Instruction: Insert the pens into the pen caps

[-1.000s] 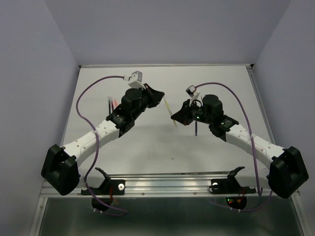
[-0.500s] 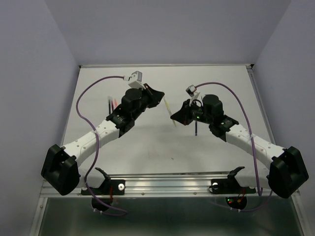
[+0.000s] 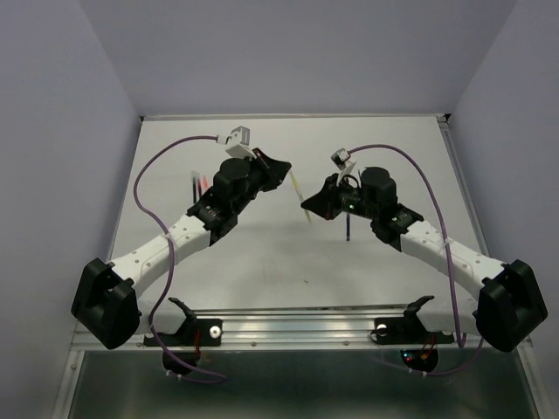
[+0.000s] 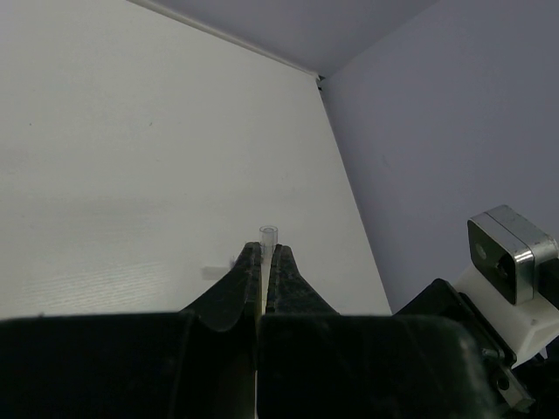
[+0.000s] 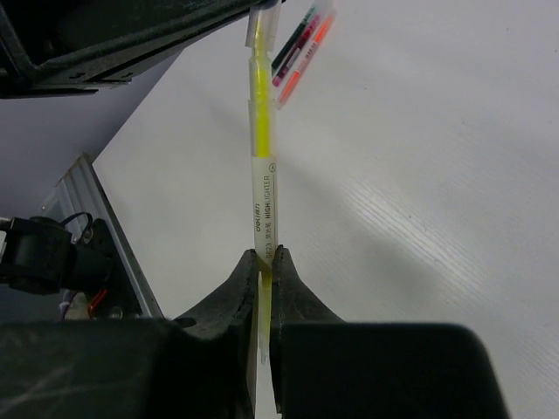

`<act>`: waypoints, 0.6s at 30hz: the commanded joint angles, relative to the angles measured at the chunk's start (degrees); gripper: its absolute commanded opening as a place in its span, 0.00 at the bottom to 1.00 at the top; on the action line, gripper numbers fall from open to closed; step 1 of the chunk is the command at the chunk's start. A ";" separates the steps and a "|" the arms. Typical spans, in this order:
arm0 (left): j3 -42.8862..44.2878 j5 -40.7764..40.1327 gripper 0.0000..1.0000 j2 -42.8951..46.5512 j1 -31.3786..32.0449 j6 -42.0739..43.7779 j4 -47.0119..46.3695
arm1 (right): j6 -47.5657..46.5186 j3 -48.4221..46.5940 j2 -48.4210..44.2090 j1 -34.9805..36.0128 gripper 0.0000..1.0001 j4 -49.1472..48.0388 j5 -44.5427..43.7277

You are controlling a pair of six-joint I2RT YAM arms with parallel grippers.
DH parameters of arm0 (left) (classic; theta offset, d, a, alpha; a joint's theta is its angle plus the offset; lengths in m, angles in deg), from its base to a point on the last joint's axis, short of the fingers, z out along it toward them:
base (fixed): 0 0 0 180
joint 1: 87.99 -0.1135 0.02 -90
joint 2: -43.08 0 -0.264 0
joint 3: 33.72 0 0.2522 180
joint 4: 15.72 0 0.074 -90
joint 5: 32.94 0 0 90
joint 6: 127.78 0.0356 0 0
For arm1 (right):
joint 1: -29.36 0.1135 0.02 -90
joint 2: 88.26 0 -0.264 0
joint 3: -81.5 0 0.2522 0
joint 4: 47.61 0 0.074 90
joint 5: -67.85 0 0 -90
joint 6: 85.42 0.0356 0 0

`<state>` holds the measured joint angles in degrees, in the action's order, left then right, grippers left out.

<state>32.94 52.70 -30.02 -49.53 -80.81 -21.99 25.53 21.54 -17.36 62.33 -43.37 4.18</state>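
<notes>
Pens (image 5: 301,42), thin red, orange-pink and dark green sticks, lie loose on the white table (image 4: 131,175) at left. The left hand (image 4: 263,253) is clenched on a tiny clear plastic cap (image 4: 267,234), light and probably slippery. The right hand (image 5: 262,257) grips a stiff yellow highlighter pen (image 5: 261,166) near its rear end, tip at the cap. Open table lies all round, edges well away.

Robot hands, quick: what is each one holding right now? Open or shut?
Left gripper: shut, pinching a clear pen cap.
Right gripper: shut, holding the yellow pen.
</notes>
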 commanded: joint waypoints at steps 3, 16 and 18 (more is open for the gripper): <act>-1.22 0.76 0.00 2.35 -0.22 -0.13 -3.70 | 2.16 -2.94 1.26 -0.28 0.01 -8.32 -0.49; -2.54 2.86 0.00 0.95 0.04 0.66 -6.25 | 11.64 -1.62 3.20 -0.28 0.01 -21.84 -7.86; -2.81 3.65 0.00 0.42 0.21 1.62 -6.60 | 12.79 -1.88 3.46 -0.28 0.01 -23.61 -9.18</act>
<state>31.74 52.94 -29.82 -50.06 -80.98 -26.60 34.49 21.06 -13.63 62.38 -54.43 0.86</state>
